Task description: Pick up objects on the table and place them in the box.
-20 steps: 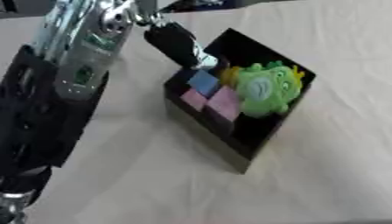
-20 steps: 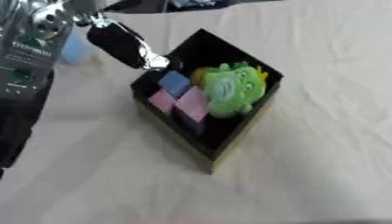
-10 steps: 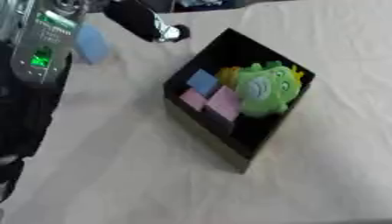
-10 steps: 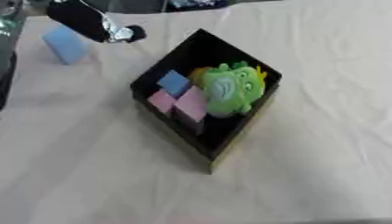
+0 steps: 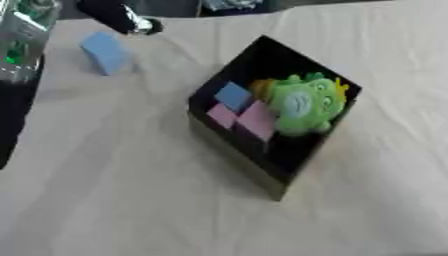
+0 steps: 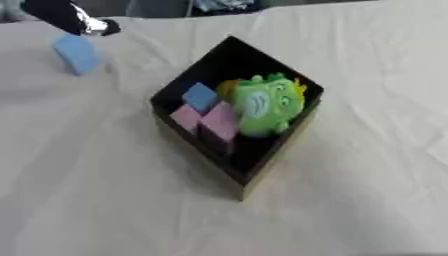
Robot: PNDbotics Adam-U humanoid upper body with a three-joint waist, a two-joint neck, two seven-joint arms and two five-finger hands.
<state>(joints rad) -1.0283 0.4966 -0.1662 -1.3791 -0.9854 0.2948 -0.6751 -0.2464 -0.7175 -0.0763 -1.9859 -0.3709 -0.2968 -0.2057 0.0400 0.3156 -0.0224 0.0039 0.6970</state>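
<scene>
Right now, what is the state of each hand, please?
Left hand: in view at upper left, above the blue block; fingers cannot be told.
Right hand: not in view.

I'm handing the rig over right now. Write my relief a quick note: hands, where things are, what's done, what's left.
Left hand: at the far left, just above the blue block; whether its fingers are open or shut can't be told. Right hand: not in view.
Box: mid-table, holding a green plush, a small blue block and two pink blocks.
Done: those four are in.
Left: the blue block on the cloth, out by the left hand.
</scene>
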